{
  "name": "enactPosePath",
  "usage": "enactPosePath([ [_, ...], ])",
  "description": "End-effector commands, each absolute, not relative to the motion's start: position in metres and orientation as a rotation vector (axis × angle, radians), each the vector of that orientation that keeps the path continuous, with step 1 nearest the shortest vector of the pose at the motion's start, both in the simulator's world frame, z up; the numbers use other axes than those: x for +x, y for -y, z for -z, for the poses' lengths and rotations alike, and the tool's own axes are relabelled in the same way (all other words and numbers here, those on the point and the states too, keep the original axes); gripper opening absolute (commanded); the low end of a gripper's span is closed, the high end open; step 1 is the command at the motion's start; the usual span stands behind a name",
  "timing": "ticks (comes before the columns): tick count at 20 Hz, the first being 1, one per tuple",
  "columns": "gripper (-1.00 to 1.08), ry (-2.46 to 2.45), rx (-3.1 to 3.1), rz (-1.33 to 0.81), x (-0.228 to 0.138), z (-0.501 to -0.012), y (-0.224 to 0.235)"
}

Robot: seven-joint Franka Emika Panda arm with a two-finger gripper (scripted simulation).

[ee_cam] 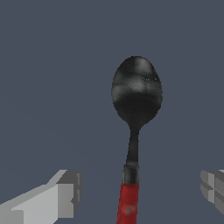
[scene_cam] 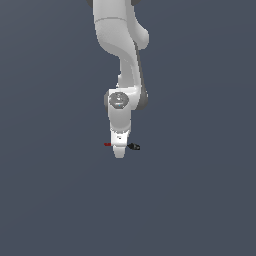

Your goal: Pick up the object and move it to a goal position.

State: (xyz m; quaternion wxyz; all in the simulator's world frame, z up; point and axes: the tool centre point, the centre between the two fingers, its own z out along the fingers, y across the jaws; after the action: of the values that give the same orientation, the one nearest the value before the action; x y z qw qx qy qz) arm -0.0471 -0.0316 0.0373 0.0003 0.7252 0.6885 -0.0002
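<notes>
A small spoon (ee_cam: pixel 136 131) with a dark metal bowl and red handle is seen lying between the spread, released fingers (ee_cam: pixel 61 197) of the white gripper (scene_cam: pixel 119 151), untouched by either pad.

Exterior view distant, frontal; wrist view close, facing down; both share spoon (ee_cam: pixel 136 94).

A spoon (ee_cam: pixel 136 131) with a dark, glossy bowl, a thin dark neck and a red handle lies lengthwise on the plain grey-blue ground (ee_cam: pixel 52 78). The gripper (ee_cam: pixel 140 199) has its two pale fingers (ee_cam: pixel 59 199) spread wide, one on either side of the red handle, neither touching it
</notes>
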Motion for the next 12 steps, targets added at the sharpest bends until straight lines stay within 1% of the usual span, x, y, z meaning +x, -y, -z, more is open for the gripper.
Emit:
enactPosePath([
  [1, 1.00, -2.164, 2.277, 0.001, -0.048, -0.025, 0.032],
  [8, 1.00, -2.166, 2.276, 0.001, -0.047, -0.010, 0.032],
  [9, -1.00, -2.166, 2.276, 0.001, -0.047, -0.010, 0.032],
  [12, -1.00, -2.166, 2.276, 0.001, -0.047, -0.010, 0.032],
])
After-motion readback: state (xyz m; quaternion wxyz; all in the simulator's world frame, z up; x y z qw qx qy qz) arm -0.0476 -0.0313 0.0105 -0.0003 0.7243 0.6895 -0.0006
